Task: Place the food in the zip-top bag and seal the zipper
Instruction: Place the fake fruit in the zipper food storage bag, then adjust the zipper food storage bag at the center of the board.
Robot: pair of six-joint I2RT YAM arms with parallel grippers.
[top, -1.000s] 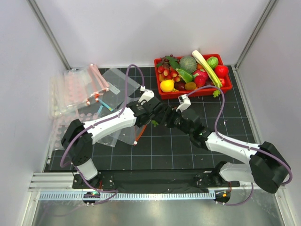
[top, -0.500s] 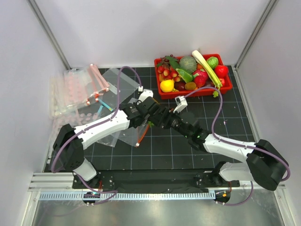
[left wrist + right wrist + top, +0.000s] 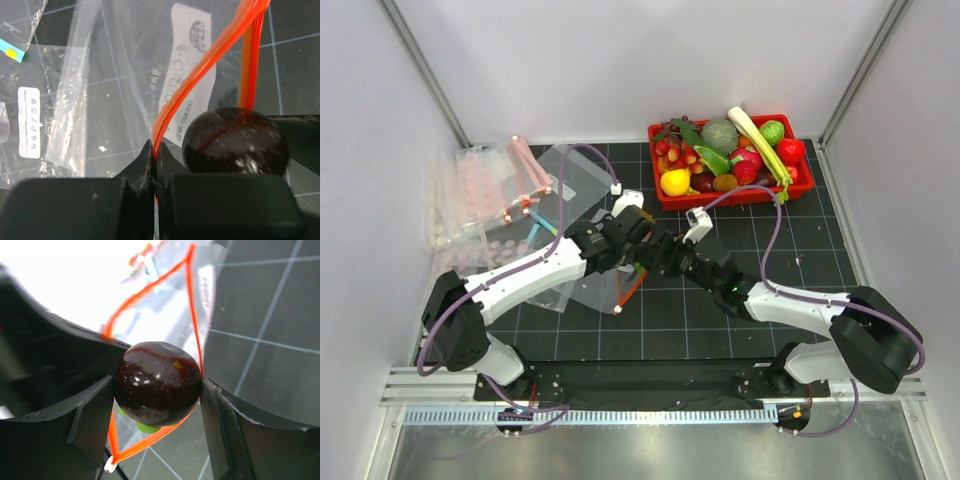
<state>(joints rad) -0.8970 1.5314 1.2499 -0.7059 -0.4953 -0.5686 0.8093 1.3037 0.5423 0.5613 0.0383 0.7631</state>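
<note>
Dark red and shiny, a round toy fruit sits squeezed in our right gripper — right at the open mouth of the zip-top bag. Our left gripper pinches the orange zipper tight.

In the upper right of my overhead view sits a red tray. A pale-green celery stalk lies slantwise across its heap, and a dark grape bunch rests at its left end. At the upper left, clear spare bags with pink strips overlap on the black grid mat. Just right of that pile I see a blue strip. White walls close three sides, and a metal rail runs along the bottom edge.
</note>
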